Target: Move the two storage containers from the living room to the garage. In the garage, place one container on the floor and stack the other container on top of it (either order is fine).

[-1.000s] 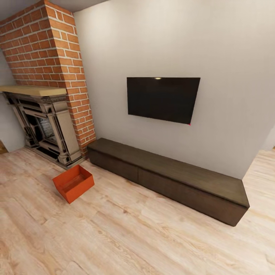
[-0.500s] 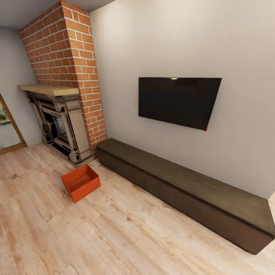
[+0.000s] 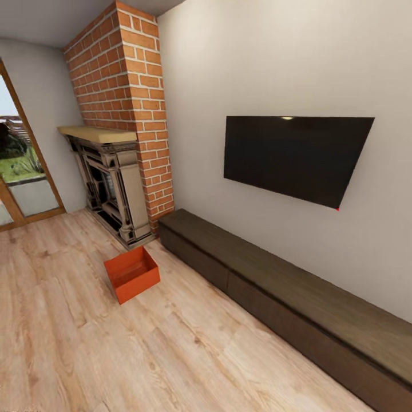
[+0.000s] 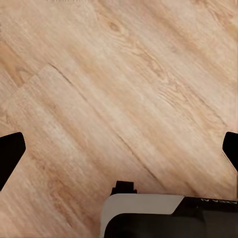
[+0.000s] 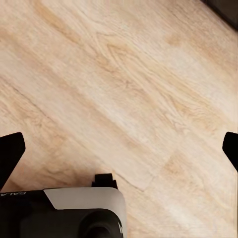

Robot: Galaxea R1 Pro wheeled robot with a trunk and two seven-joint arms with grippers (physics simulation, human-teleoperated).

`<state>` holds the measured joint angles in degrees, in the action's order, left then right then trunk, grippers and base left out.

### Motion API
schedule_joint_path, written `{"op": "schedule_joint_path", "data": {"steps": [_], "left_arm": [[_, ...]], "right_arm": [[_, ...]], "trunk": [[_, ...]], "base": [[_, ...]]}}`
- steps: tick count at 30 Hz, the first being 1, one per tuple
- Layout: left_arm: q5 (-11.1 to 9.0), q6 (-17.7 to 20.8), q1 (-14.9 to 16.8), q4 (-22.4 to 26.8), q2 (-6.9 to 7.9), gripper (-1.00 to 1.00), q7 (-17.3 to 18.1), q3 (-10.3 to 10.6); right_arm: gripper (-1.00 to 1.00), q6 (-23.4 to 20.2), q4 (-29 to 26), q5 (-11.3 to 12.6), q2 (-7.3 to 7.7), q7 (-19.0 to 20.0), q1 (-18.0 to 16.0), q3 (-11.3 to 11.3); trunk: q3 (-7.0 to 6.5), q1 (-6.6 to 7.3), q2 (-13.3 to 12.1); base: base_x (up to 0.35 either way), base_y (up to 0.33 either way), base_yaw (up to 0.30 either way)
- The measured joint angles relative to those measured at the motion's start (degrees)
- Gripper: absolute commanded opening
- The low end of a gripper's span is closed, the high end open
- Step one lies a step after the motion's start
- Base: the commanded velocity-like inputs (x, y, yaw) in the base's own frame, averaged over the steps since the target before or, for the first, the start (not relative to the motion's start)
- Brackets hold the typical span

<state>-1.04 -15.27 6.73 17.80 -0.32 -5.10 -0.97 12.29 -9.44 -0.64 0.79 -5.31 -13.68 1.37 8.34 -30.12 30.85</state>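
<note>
Orange-red storage container (image 3: 132, 273) sits on the wood floor (image 3: 68, 343) by the fireplace (image 3: 111, 186), well apart from the spread left pincer (image 4: 119, 144) and spread right pincer (image 5: 119, 144), so a crooked approach could shove it.

The long bench (image 3: 297, 297) and glass door (image 3: 23, 166) run off frame.

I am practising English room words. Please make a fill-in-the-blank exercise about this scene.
1. The orange bin sits on the ____ floor.
2. The chimney is made of red ____.
3. The TV hangs above the long dark ____.
4. The bin holds ____.

Missing words: wood; brick; bench; nothing
</note>
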Motion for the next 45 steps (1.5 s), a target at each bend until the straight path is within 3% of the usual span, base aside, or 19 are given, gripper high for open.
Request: {"op": "schedule_joint_path", "data": {"steps": [35,45], "left_arm": [[0.0,0.0,-0.02,0.0,0.0,1.0,0.0,0.0],[0.0,0.0,-0.01,0.01,0.08,1.0,-0.03,0.0]], "right_arm": [[1.0,0.0,0.0,0.0,0.0,0.0,0.0,0.0],[1.0,0.0,0.0,0.0,0.0,0.02,0.0,0.0]], "trunk": [[0.0,0.0,0.0],[0.0,0.0,0.0]], "base": [[0.284,-0.185,0.249],[0.317,-0.07,0.249]]}}
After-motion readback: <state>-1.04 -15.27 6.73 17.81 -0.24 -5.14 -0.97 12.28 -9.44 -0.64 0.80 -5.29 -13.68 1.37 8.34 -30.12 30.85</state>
